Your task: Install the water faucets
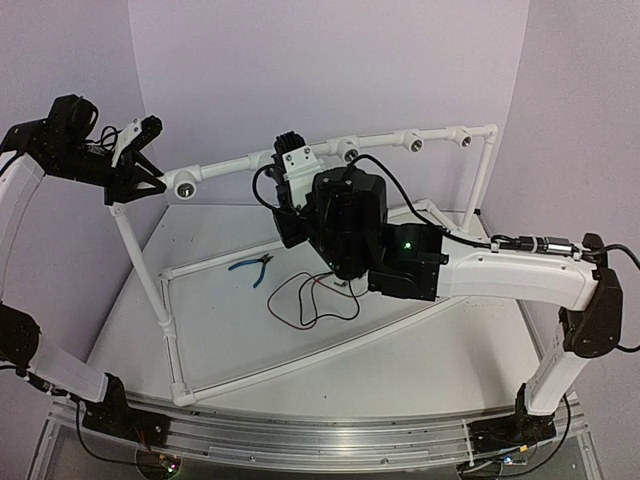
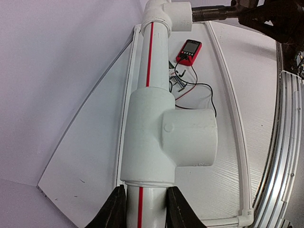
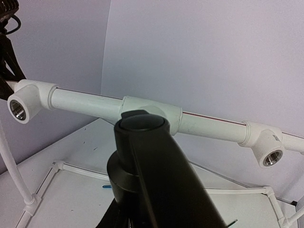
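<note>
Soft, even, cool light with a violet cast fills the overhead view, leaving only faint shadows on the table (image 1: 200, 330). A green lamp (image 1: 405, 241) glows on the right arm (image 1: 520, 275), and the wide lens bows the aluminium rail (image 1: 300, 440) along the bottom edge. In the left wrist view the white pipe (image 2: 147, 61) and its tee fitting (image 2: 156, 137) are bright, nearly washed out. In the right wrist view the water faucet (image 3: 152, 171), close to the lens at lower centre, is dark and soft with a dull sheen on top, while the pipe behind it is sharper.
</note>
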You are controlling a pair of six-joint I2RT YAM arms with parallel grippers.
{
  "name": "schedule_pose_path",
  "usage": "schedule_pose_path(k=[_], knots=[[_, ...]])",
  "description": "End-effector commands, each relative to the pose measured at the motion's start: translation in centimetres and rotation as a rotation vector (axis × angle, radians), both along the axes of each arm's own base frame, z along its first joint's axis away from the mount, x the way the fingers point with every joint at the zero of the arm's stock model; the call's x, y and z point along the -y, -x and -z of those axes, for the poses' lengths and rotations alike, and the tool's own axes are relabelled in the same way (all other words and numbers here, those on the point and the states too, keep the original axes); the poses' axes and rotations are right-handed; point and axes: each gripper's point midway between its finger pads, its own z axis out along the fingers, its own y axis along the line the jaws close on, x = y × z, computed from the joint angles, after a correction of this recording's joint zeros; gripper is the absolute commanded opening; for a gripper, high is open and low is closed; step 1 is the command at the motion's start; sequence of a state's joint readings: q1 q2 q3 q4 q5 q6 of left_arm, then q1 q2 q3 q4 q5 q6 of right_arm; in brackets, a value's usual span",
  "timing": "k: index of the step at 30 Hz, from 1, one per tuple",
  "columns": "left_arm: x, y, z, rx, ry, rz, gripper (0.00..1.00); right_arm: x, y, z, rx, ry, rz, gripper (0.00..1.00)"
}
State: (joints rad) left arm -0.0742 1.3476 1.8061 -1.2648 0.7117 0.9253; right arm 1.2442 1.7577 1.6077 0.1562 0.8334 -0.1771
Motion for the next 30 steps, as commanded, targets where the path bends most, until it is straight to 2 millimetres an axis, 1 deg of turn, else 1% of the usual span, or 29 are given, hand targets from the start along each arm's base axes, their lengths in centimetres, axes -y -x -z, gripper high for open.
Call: schedule_pose_path(k=[1,3,5,9,14,18,20,23,26,30], knots=[[-0.2,1.5,4.0,-0.235,-0.025,-0.017,0.30,-0.4,0.0,-1.6,0.001,-0.087,-0.021,0.00],[-0.2,1.6,4.0,-0.236,-0.024,-0.018,0.30,0.1,-0.4,-1.4,-0.008,-0.100,-0.001,0.00],[-0.2,1.6,4.0,-0.238,-0.024,-0.017,0.29,0.2,-0.5,-2.0,0.000,-0.105,0.002,0.00],[-0.1,1.7,3.9,-0.236,-0.018,-0.009,0.29,-0.3,-1.0,-2.6,0.022,-0.091,0.011,0.00],[0.2,1.9,3.8,-0.236,-0.003,0.004,0.29,-0.5,-1.9,-2.7,0.027,-0.095,0.047,0.00],[0.4,2.2,3.6,-0.237,0.010,0.021,0.29,0.1,-2.5,-2.4,0.019,-0.105,0.105,0.00],[0.7,2.4,3.5,-0.238,0.026,0.037,0.29,0.6,-2.9,-2.2,0.009,-0.131,0.150,0.00],[1.2,2.6,3.2,-0.236,0.048,0.066,0.29,0.8,-3.6,-1.8,-0.007,-0.170,0.216,0.00],[1.5,2.7,2.9,-0.227,0.057,0.083,0.29,0.1,-4.0,-1.1,-0.034,-0.221,0.230,0.00],[1.8,2.8,2.4,-0.203,0.066,0.112,0.29,-0.4,-4.2,-0.9,-0.093,-0.352,0.219,0.00]])
